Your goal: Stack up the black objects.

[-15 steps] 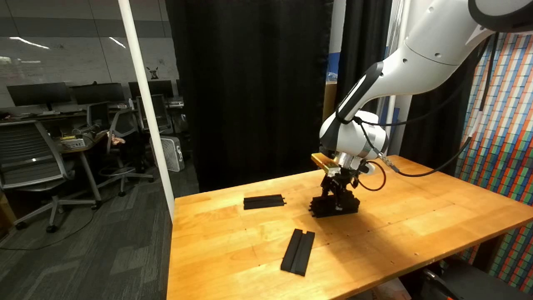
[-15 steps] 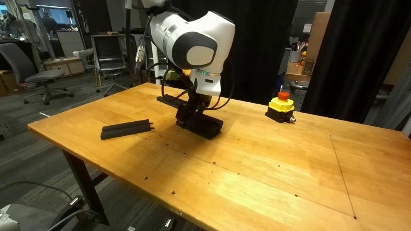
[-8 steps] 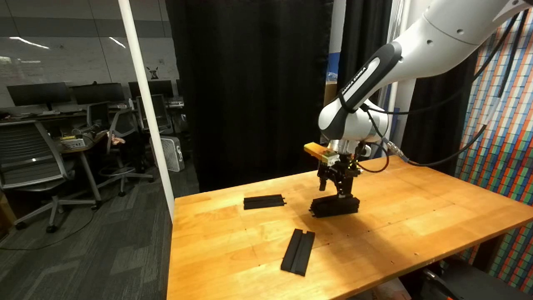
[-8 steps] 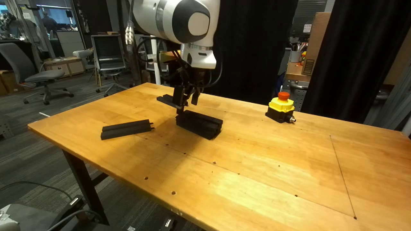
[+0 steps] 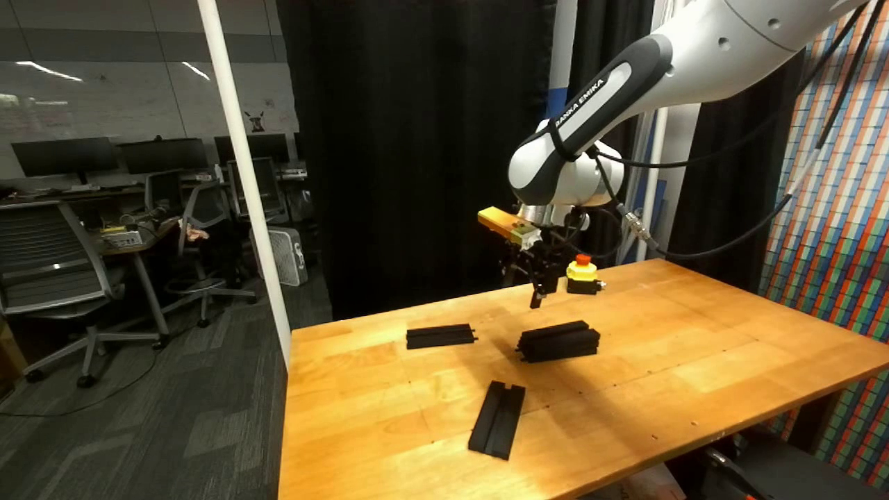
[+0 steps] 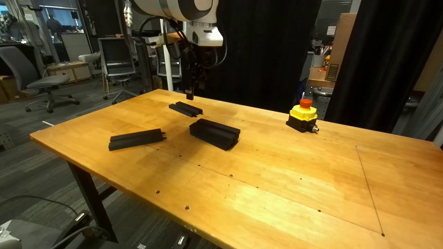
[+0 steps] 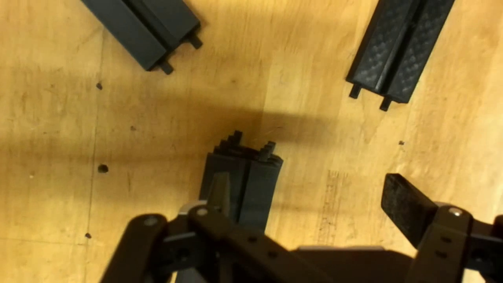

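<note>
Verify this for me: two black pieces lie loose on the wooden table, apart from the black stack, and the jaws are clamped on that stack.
Wrong on one point: the jaws stand open and hold nothing, as the wrist view shows. The rest is right: two black pieces lie loose on the wooden table, apart from the black stack.

One black bar (image 6: 137,140) and its twin (image 6: 185,110) (grooved) lie near the stack (image 6: 214,134).

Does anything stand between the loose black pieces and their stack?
In an exterior view, nothing visible stands between the stack and the nearer piece or farther piece; the yellow button box sits off those paths.
</note>
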Controlling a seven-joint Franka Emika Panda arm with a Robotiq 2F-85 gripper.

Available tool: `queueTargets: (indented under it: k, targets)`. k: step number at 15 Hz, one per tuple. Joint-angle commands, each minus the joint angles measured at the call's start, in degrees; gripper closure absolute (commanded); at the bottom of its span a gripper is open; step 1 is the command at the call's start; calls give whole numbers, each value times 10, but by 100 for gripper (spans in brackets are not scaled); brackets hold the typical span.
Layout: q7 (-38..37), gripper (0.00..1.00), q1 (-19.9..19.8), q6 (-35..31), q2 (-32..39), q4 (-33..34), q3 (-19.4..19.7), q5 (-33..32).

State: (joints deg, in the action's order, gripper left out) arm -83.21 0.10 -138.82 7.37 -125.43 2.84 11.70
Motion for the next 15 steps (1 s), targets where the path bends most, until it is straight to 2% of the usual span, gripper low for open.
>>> queueTargets:
  k: [1,4,7,15]
  targets:
    - [26,0,-3,-10,75,85,-9,37]
    - [32,0,-4,4,136,151,-13,68]
    - [9,0,6,14,190,210,-11,64]
    - [-111,0,64,38,306,346,-9,48]
